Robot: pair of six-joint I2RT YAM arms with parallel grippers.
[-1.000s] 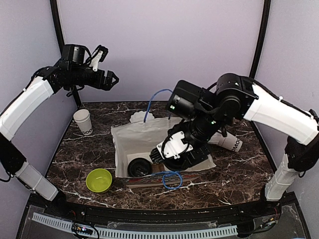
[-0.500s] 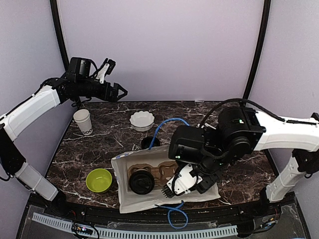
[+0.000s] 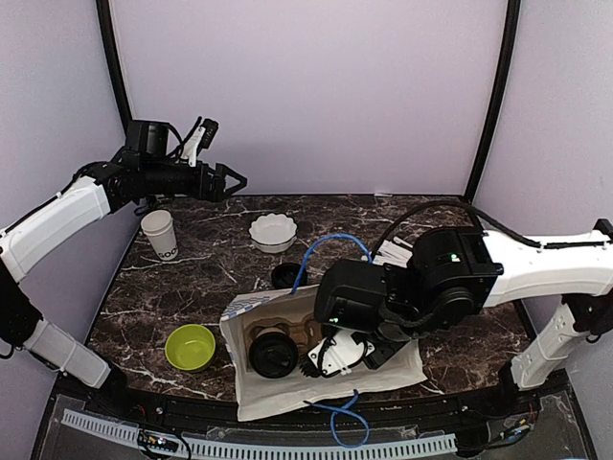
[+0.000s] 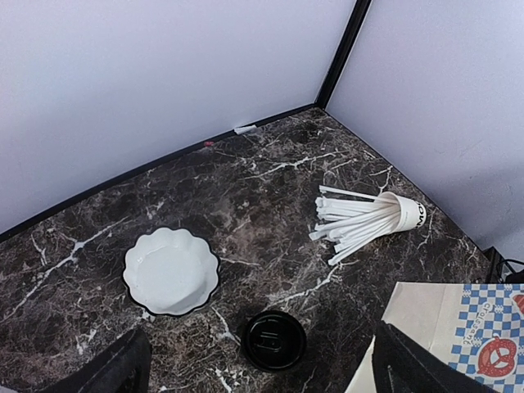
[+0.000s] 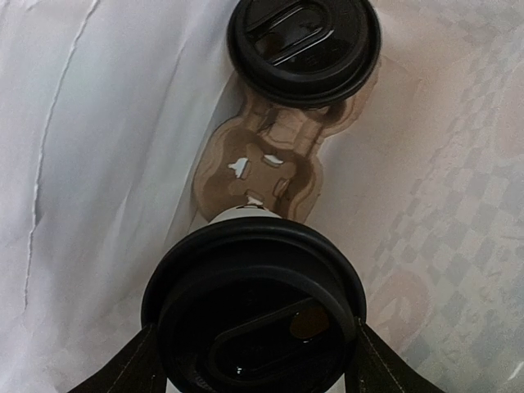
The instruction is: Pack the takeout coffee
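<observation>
Marble table [image 3: 211, 251] | left hand [image 3: 238, 182] released | right hand [image 5: 254, 364] grasping coffee cup [image 5: 254, 299] | straw cup [image 4: 401, 214] lettering partial: "MO"

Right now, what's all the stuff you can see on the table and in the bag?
lidded coffee cup: two, black lids; one sitting in the carrier, one between the right gripper's fingers above the carrier
loose lid: one, black, on the table behind the bag
open paper cup: one, white with dark lettering, standing far left
straw cup: one, white, lying on its side far right
scalloped bowl: one, white, far middle
round bowl: one, lime green, near left
paper bag: one, white with blue handles, open, near middle
cup carrier: one, brown cardboard, inside the bag
table: one, dark marble
left gripper: open, in the air, far left
right gripper: holding a cup inside the bag
</observation>
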